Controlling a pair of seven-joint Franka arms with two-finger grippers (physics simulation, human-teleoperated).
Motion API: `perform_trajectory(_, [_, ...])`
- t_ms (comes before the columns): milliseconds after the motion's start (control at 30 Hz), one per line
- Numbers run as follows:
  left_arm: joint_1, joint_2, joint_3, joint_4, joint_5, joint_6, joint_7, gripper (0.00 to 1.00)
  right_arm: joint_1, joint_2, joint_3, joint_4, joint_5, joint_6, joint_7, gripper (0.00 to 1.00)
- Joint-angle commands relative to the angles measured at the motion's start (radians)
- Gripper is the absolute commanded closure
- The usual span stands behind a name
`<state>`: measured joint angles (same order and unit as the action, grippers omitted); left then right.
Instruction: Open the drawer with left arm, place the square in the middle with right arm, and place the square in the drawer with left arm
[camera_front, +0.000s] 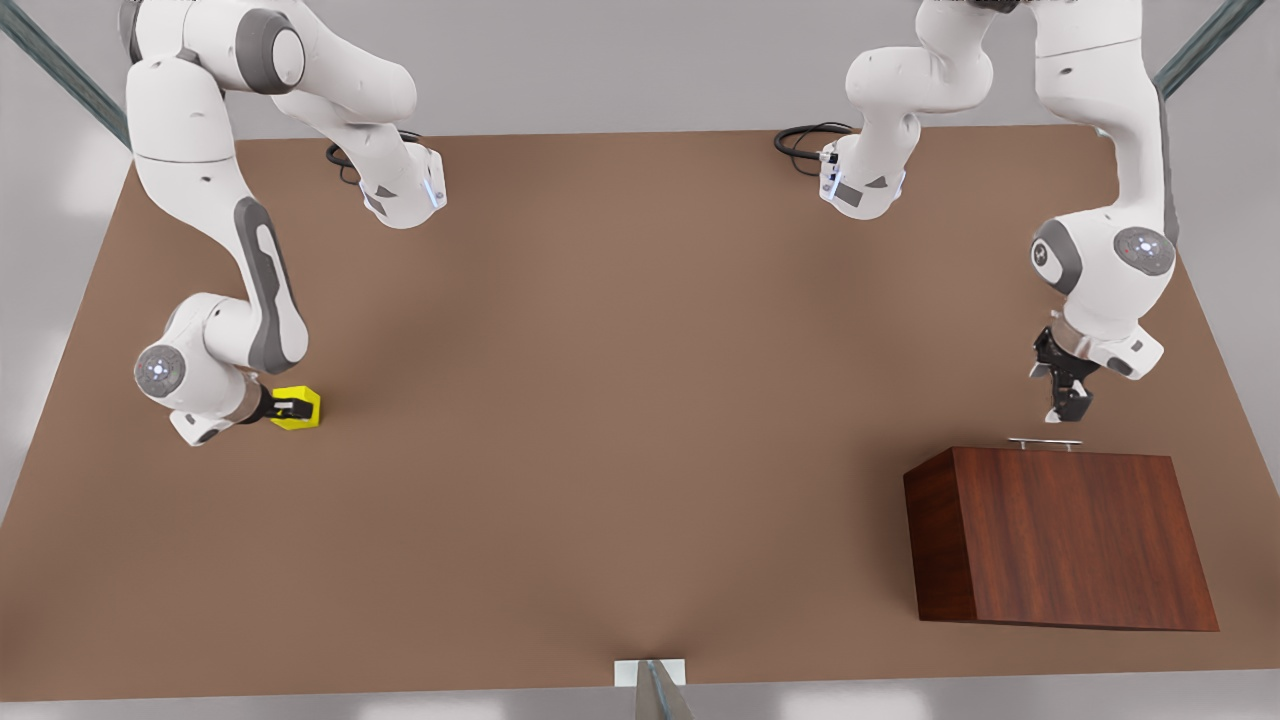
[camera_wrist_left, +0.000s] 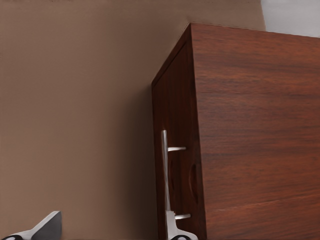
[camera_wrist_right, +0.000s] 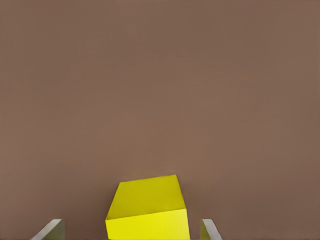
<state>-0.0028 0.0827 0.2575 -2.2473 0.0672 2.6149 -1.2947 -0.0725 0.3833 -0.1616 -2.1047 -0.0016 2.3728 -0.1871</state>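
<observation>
Toward the front view's left, the right gripper (camera_front: 292, 408) sits low on the brown table (camera_front: 620, 420) with the yellow square (camera_front: 297, 408) between its fingers. In the right wrist view the two fingertips (camera_wrist_right: 50, 229) stand spread to either side of the square (camera_wrist_right: 148, 209), each with a gap of table showing, so the gripper is open around it and grips nothing. The square rests on the table near the left edge, with bare surface on every other side.

The middle (camera_front: 620, 400) of the table is plain matte brown and unmarked, wide open between the two arms.

At the front view's right, the left gripper (camera_front: 1062, 395) hangs just above the slim silver handle (camera_front: 1044, 441) of the drawer (camera_front: 1060, 535), a dark reddish wood-grain box standing close to the table's right edge. The drawer front sits flush with the box. In the left wrist view the fingertips (camera_wrist_left: 44, 227) are parted, one by the handle (camera_wrist_left: 166, 175), the other well out over the table, holding nothing.

Pale grey walls lie beyond the table.
</observation>
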Motion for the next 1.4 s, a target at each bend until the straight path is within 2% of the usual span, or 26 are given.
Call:
perform_trajectory(0, [-0.006,0.005,0.0,0.0,0.0,0.004,0.002,0.0,-0.001,0.003,-0.001,-0.004,0.0,0.012,-0.003,0.0])
perform_trajectory(333, [0.009,0.117,0.006,0.069,0.002,0.05,0.012,0.0,-0.01,0.048,0.0,-0.078,0.0,0.134,-0.006,0.0])
perform_trajectory(667, [0.009,0.167,0.006,0.069,0.0,0.105,0.012,0.0,-0.026,0.071,0.0,-0.078,-0.001,0.152,-0.048,0.22])
perform_trajectory(1033, [0.006,0.197,0.006,0.074,0.003,0.094,0.012,0.0,-0.035,0.059,0.002,-0.078,-0.001,0.14,-0.077,0.25])
perform_trajectory(1367, [0.006,0.157,0.006,0.063,0.003,0.028,0.012,0.0,-0.033,0.043,0.011,-0.078,-0.001,0.134,-0.077,0.28])
